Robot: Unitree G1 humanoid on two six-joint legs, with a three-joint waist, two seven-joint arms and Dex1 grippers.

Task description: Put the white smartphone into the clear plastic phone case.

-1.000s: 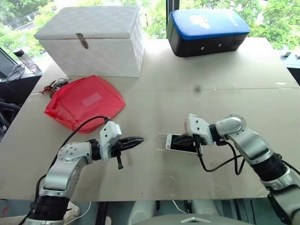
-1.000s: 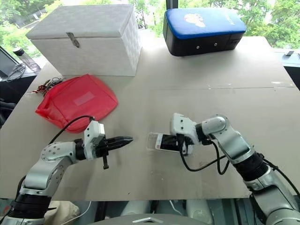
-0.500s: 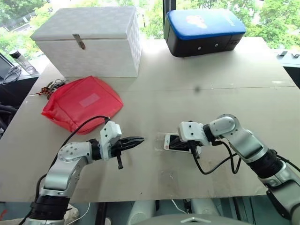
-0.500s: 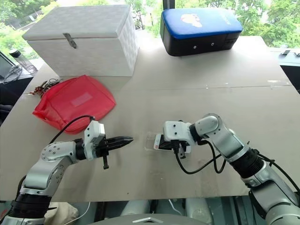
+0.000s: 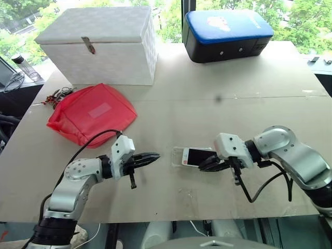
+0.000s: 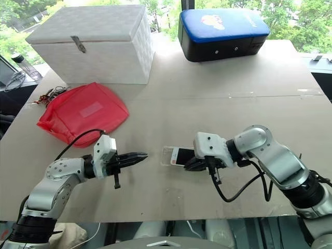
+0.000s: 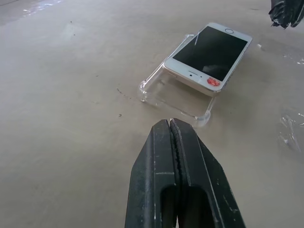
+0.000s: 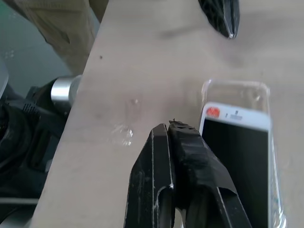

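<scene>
The white smartphone [image 7: 211,52] lies screen up and partly over the clear plastic phone case [image 7: 175,97] in the middle of the table. The case end nearest my left gripper is bare. My left gripper [image 5: 154,155] is shut and empty, pointing at the case from a short way to its left. My right gripper [image 5: 201,167] is shut and empty too. It hovers just beside the phone's edge on the side of the table's front edge, not touching it. In the right wrist view the phone [image 8: 237,152] and case rim [image 8: 235,85] lie next to the shut fingers [image 8: 159,156].
A red pouch [image 5: 91,111] lies at the left with keys [image 5: 57,95] beside it. A white box [image 5: 104,44] stands at the back left and a blue-topped black case [image 5: 228,33] at the back. The table's front edge [image 5: 181,215] is close below both arms.
My right gripper has left the phone, drawing back toward the table's front edge and rising a little. The phone and case stay in place. The left arm has not moved.
</scene>
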